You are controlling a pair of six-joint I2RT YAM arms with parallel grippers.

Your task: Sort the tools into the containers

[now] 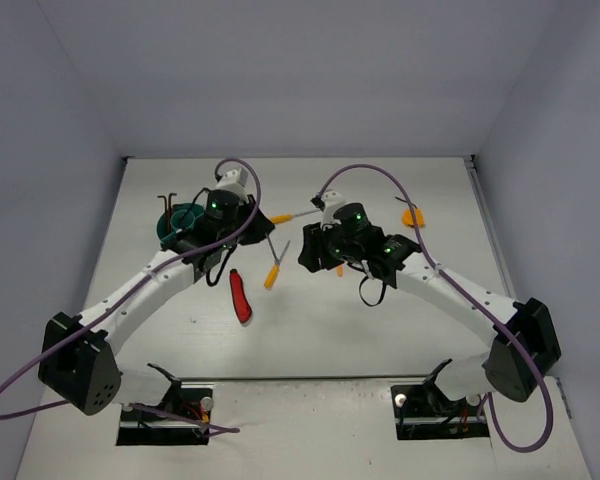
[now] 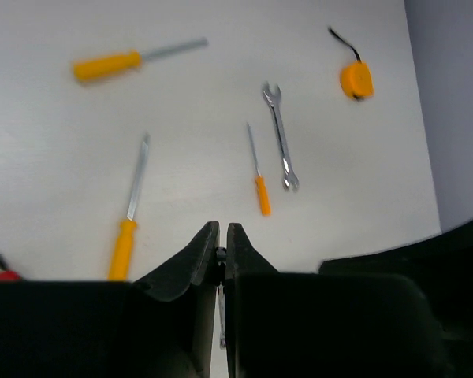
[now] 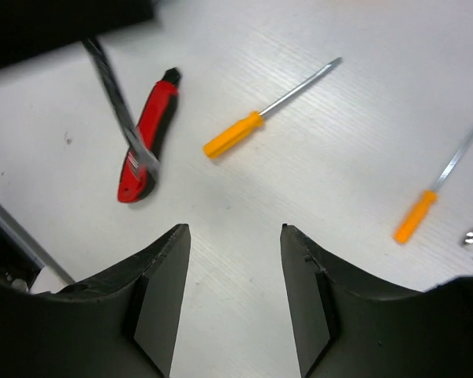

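Left gripper (image 2: 223,239) pinches thin silver wrench (image 3: 121,109) near round teal plastic tub (image 1: 182,217).
Centre over a compartment, then release; right gripper (image 3: 235,236) agape, empty.

Lab: white table (image 1: 330,330), bare walls (image 1: 300,70)

The table (image 3: 244,197) is finished in matt white, and a faint fine grain is seen across it. The screwdrivers (image 2: 139,57) are fitted with smooth orange plastic handles of slight sheen and bare silvery metal shafts. The wrench (image 2: 281,135) is made of polished, reflective metal; the held wrench (image 3: 124,118) is blurred but is seen as grey metal. The knife (image 3: 147,138) is cased in satin red and black plastic. The tape measure (image 2: 355,79) is shelled in glossy orange plastic. The right gripper (image 3: 235,232) is moulded in smooth matt black plastic.
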